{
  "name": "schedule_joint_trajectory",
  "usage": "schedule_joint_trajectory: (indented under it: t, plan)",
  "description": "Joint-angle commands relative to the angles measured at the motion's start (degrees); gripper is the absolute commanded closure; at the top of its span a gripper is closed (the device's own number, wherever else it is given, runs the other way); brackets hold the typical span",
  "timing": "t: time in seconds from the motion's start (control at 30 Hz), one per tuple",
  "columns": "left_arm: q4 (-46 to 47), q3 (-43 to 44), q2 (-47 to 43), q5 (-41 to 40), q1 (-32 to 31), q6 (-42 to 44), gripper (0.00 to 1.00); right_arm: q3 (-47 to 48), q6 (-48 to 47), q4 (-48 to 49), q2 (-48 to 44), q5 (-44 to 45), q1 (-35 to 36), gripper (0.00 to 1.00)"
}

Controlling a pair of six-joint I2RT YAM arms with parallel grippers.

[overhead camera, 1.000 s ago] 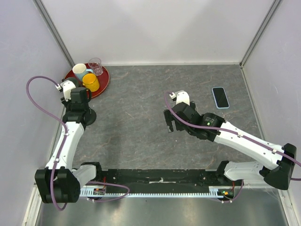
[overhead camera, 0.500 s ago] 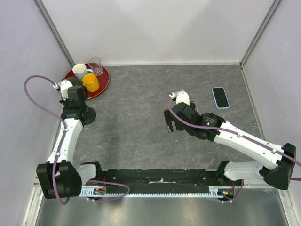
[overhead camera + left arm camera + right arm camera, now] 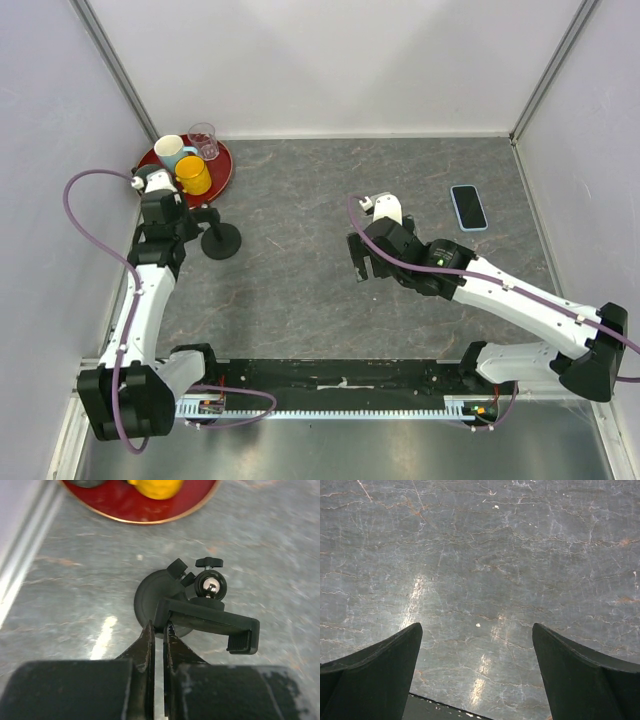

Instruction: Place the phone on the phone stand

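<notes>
Counts: 1 phone [image 3: 468,207], 1 stand [image 3: 222,241], 1 red tray [image 3: 218,181] w/ 4 cups on it: a light blue mug [image 3: 170,152], a yellow cup [image 3: 193,176], a clear glass [image 3: 204,141] and a dark mug. 2 arms, 1 gripper each. In the top view the phone lies flat, screen up, at right of centre near the right wall, nothing touching it. The R gripper [image 3: 365,262] sits mid-frame, down-left of the phone and well apart from it. In the R wrist view its fingers [image 3: 375,667] are spread wide over bare table, nothing between them. The stand is at left of the top view, just down-right of the tray and apart from its rim, disc base on the table. The L gripper [image 3: 198,226] meets it from the left. In the L wrist view the stand [image 3: 202,619] fills mid-frame: round base behind, ball joint w/ knobs above, cradle bar across the front. The L gripper [image 3: 159,632] has its fingers nearly together, pinched on the bar's left end. Phone and stand are well apart, at opposite sides of the top view. The phone is far from the L gripper.
</notes>
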Motion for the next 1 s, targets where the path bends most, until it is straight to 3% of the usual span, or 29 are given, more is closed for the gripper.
schedule_joint_trajectory:
  t: [0.0, 0.1, 0.33, 0.57, 0.7, 0.97]
  plan:
    - [6.66, 0.05, -1.26, 19.51, -1.47, 0.01, 0.98, 2.35, 1.56, 0.66, 1.06, -0.63, 0.2, 0.02]
    - [7.81, 0.04, 0.24, 24.72, -6.55, 0.45, 0.98, 2.97, 2.18, 0.92, 2.37, -1.94, 0.2, 0.02]
    - [7.99, -0.13, 1.56, 26.05, -22.45, 1.86, 0.98, -0.1, 3.93, 7.94, 3.43, -8.88, 0.11, 0.02]
    - [5.97, 1.89, 3.49, 24.65, -28.19, 0.02, 0.98, -2.74, 8.15, 17.08, 3.52, -13.63, 0.2, 0.02]
    - [2.29, 4.34, 3.41, 16.43, -29.07, -2.96, 0.98, -6.34, 10.78, 26.48, 2.64, -17.76, 0.2, 0.02]
    - [-0.97, 3.21, -4.59, -3.55, -34.26, -5.96, 0.98, -9.59, 31.05, 48.18, 6.15, -22.51, -0.59, 0.03]
